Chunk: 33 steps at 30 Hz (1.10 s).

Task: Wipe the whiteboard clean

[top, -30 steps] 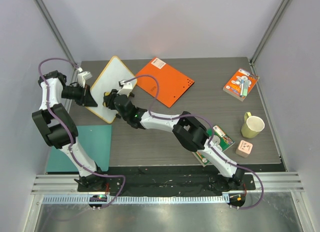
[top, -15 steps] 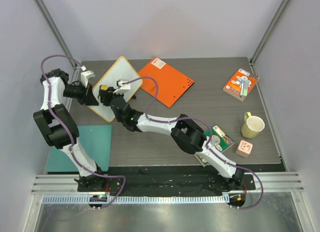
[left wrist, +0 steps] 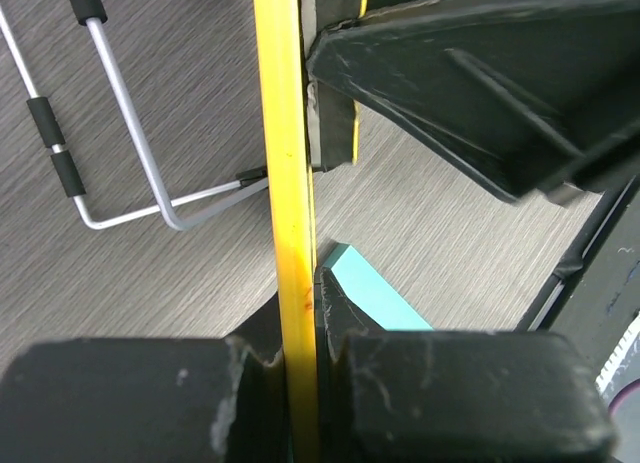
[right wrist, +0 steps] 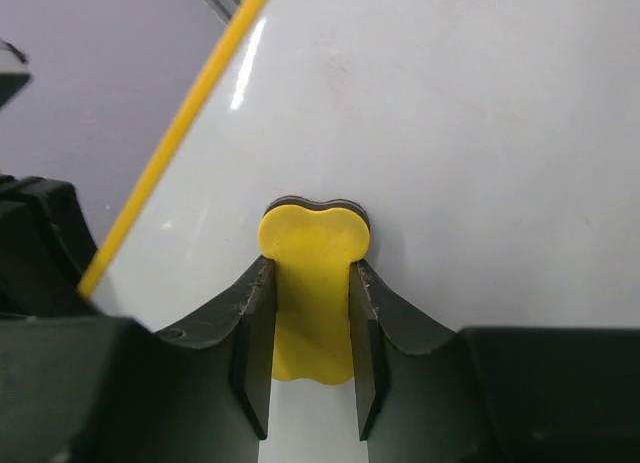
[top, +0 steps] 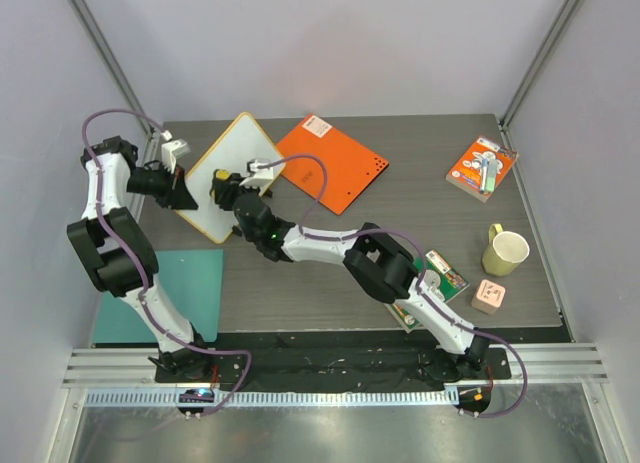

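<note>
The whiteboard (top: 232,168), white with a thin yellow rim, is tilted up at the table's back left. My left gripper (top: 181,195) is shut on its left edge. In the left wrist view the rim (left wrist: 283,183) runs upright between my closed fingers (left wrist: 300,318). My right gripper (top: 222,193) is shut on a yellow eraser (top: 217,184) and presses it against the board face. In the right wrist view the eraser (right wrist: 312,283) sits between the fingers (right wrist: 311,313) on the white board (right wrist: 450,133), which shows no pen marks there.
A solid orange board (top: 332,163) lies just right of the whiteboard. A teal sheet (top: 185,288) lies at the front left. A yellow mug (top: 505,251), a pink cube (top: 489,296), a booklet (top: 481,167) and a green packet (top: 442,276) are on the right. A wire stand (left wrist: 130,133) lies behind the board.
My right gripper has slid the eraser across the board, first up and left, then back a little right. The board has shifted slightly up and right in my left gripper.
</note>
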Each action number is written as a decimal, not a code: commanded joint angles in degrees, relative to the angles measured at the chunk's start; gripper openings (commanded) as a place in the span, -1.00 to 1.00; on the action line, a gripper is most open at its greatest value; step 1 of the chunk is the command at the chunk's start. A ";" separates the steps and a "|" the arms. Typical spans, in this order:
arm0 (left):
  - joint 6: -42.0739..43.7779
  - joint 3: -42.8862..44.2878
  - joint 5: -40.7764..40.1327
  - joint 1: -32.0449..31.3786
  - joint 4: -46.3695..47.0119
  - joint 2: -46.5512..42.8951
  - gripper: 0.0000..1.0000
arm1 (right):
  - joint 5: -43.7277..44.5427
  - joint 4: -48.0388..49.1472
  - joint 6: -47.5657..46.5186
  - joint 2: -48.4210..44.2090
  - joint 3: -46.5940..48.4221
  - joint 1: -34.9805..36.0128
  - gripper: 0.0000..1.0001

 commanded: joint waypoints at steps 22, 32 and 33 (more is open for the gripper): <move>-2.59 2.16 15.04 5.61 -10.34 0.38 -1.00 | 5.82 4.62 0.87 -23.96 -42.28 -2.24 -0.97; -15.85 0.76 10.82 6.84 -1.03 -1.20 -1.00 | 3.20 -3.81 1.65 -29.08 -50.46 -3.73 -0.98; -16.65 0.93 10.47 6.84 -0.33 -1.29 -1.00 | 0.06 -3.99 1.40 -29.43 -50.73 -4.08 -0.98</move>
